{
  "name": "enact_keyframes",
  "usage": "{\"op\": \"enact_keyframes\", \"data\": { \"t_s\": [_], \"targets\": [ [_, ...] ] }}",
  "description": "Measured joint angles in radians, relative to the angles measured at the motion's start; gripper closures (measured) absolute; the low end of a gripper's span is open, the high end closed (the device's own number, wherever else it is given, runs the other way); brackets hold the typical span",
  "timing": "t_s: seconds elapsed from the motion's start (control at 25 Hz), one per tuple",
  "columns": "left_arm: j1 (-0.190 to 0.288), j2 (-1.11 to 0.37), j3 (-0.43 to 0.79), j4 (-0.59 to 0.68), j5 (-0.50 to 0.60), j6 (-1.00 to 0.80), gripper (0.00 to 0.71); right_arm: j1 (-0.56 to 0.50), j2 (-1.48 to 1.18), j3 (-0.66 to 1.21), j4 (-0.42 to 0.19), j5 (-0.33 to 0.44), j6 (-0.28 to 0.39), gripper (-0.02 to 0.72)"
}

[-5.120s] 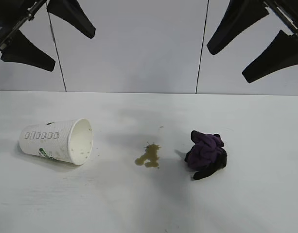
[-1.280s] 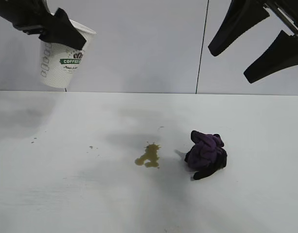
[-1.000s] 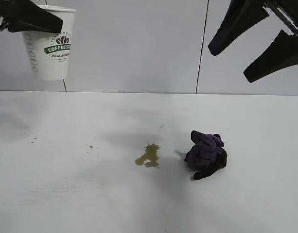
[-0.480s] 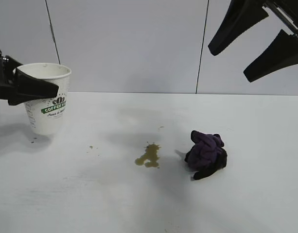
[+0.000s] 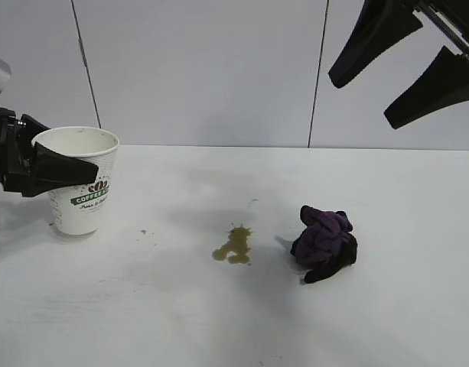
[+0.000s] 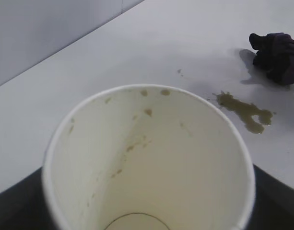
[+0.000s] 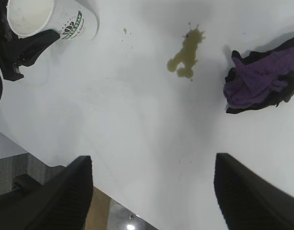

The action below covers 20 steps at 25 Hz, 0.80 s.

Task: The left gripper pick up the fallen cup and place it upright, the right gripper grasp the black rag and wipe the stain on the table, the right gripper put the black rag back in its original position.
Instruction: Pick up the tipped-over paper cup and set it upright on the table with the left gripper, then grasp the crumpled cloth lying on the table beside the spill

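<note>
Outside first: at the left edge of the exterior view the cup (image 5: 79, 183) stands upright on the table (image 5: 234, 321), mouth up, its green logo band facing the camera. The left gripper (image 5: 62, 170) reaches in from the left at rim height, one dark finger lying across the cup's front wall just below the rim; its jaws stand wide around the cup, though whether they press on the wall cannot be told. Near the centre lies the stain (image 5: 233, 245), with a few specks between it and the cup. Just right of the stain, apart from it, sits the black rag (image 5: 324, 243), a purple and black wad. The right gripper (image 5: 406, 65) hangs in the upper right corner, well above the table, fingers spread and holding nothing.

Next, the left wrist view looks straight into the cup (image 6: 147, 167), brown specks on its inner wall. The stain (image 6: 245, 111) lies at the right, the rag (image 6: 277, 56) in the upper right corner.

Finally, the right wrist view shows the right gripper's two fingers (image 7: 55, 196) spread along the lower edge over bare table. The cup (image 7: 51, 19) with the left gripper (image 7: 27, 48) at its side is at upper left, the stain (image 7: 186, 53) at upper centre, the rag (image 7: 262, 79) at right.
</note>
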Motion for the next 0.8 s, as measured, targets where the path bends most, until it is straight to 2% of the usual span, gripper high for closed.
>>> {"op": "enact_keyframes", "data": {
  "t_s": [0.12, 0.32, 0.64, 0.8],
  "targets": [
    [0.000, 0.000, 0.000, -0.002, -0.009, -0.020, 0.046, 0.000, 0.000, 0.000, 0.000, -0.014, 0.000, 0.213],
    [0.000, 0.000, 0.000, 0.006, -0.031, -0.031, 0.020, 0.000, 0.000, 0.000, 0.000, -0.020, 0.000, 0.213],
    [0.000, -0.005, 0.000, 0.201, -0.186, -0.169, 0.017, 0.000, 0.000, 0.000, 0.000, -0.022, 0.000, 0.213],
    [0.000, -0.062, 0.000, 0.378, -0.346, -0.349, 0.017, 0.000, 0.000, 0.000, 0.000, -0.022, 0.000, 0.213]
  ]
}}
